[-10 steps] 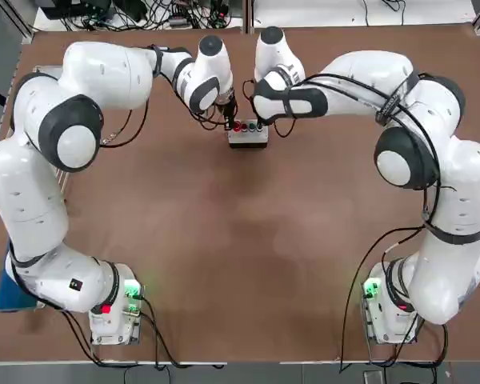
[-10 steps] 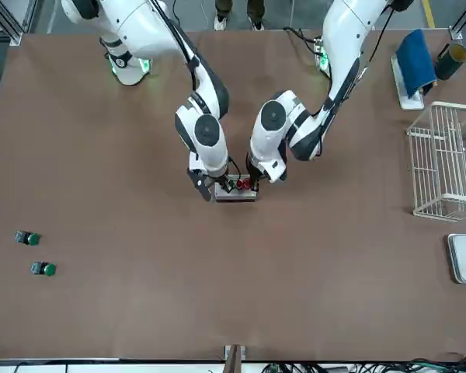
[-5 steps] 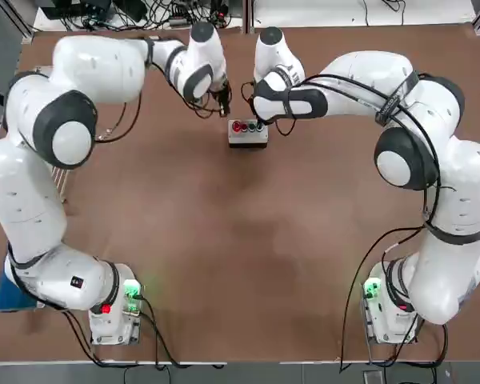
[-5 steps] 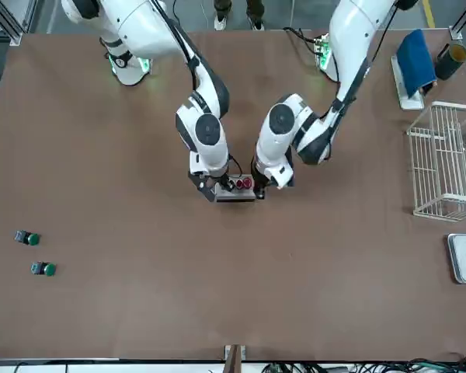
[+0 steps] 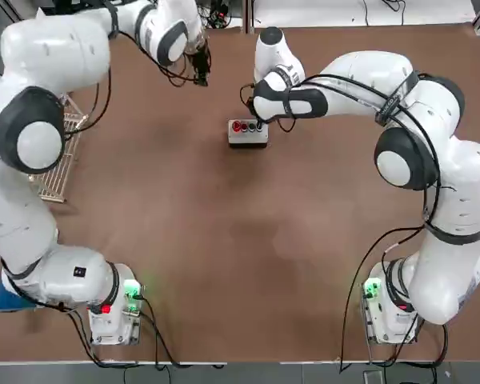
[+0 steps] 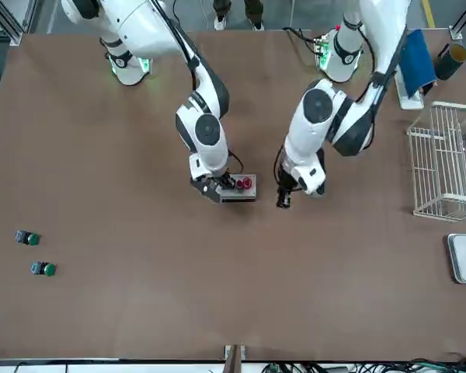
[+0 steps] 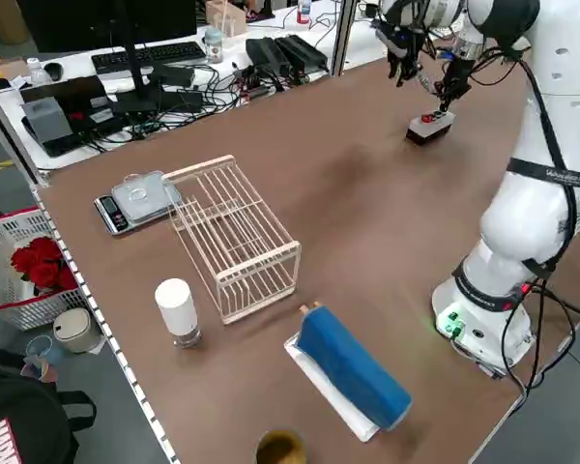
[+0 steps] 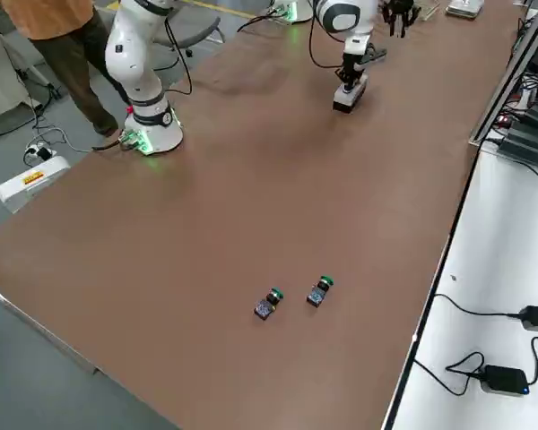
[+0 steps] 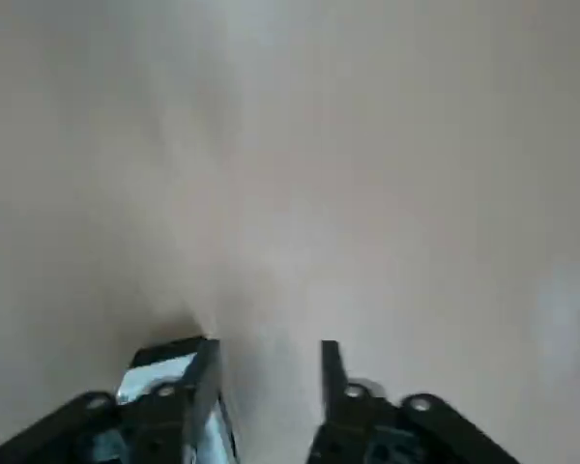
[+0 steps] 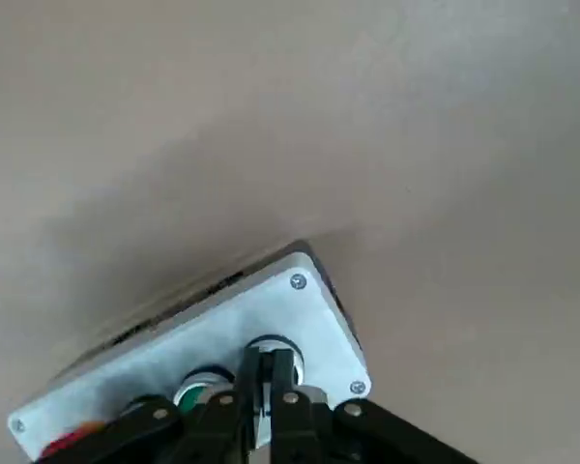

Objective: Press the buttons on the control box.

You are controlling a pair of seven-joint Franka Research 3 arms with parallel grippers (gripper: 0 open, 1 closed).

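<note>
Since the earlier frame, left gripper (image 5: 199, 70) has swung well away from the control box (image 5: 247, 133), jaws slightly apart and empty. Right gripper (image 10: 261, 387) stands at the box's end button, jaws together, probably to form one pressing tip.

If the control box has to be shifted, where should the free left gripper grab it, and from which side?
Probably from above, across the short width of the control box, at its red-button end. The box lies flat and low, its long sides bare. The right gripper sits shut over the opposite end; the left gripper hangs apart, slightly open.
</note>
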